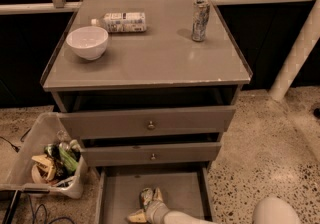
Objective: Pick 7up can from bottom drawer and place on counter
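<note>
Speckled terrazzo floor [270, 138] underfoot, dark glazing behind, grey drawer cabinet in the middle. Early in the job, by the look of it: bottom drawer [186, 194] pulled open, 7up can [145, 197] down on its flat grey floor near the front left, not yet lifted. Gripper [148, 209] right at the can, reaching in from the lower right on a pale, rounded arm [181, 217]; still open, not yet clamped on the can. Left to do, judging from this: secure the hold, raise clear of the low drawer sides and past the two knobbed drawers [190, 120] above, then set down on the counter [160, 63]. Plenty of bare top toward the front and middle for that. Smooth, faintly glossy grey counter with a thin raised rim and a few pale scuffs along the front edge. On it, a round white bowl [87, 42] at the left, a clear plastic bottle [122, 21] with a white label lying on its side behind the bowl, a tall slim patterned can [200, 13] upright at the back right. For the target, a small short metal cylinder in green and white print. Translucent plastic bin [40, 140] of jumbled clutter on the floor just left of the cabinet.
</note>
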Tool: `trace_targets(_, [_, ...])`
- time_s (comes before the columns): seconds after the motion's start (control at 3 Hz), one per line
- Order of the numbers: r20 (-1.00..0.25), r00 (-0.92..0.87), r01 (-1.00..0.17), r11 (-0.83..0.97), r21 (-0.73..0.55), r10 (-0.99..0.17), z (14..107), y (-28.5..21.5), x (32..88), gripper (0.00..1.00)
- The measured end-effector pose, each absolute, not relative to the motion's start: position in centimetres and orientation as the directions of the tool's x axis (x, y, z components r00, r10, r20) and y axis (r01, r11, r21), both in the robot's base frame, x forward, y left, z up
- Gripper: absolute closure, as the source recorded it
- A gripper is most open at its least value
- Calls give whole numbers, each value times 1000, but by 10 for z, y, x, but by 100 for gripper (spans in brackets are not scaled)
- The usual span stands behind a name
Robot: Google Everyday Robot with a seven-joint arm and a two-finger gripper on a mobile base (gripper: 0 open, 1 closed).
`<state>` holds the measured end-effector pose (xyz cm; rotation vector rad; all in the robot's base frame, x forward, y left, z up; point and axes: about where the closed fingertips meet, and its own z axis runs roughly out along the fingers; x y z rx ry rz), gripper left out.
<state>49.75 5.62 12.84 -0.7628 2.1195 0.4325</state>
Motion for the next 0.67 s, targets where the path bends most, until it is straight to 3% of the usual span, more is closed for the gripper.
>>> trace_targets(0.67, [-797,-478,-652,757,40,-369,128,56,498,39])
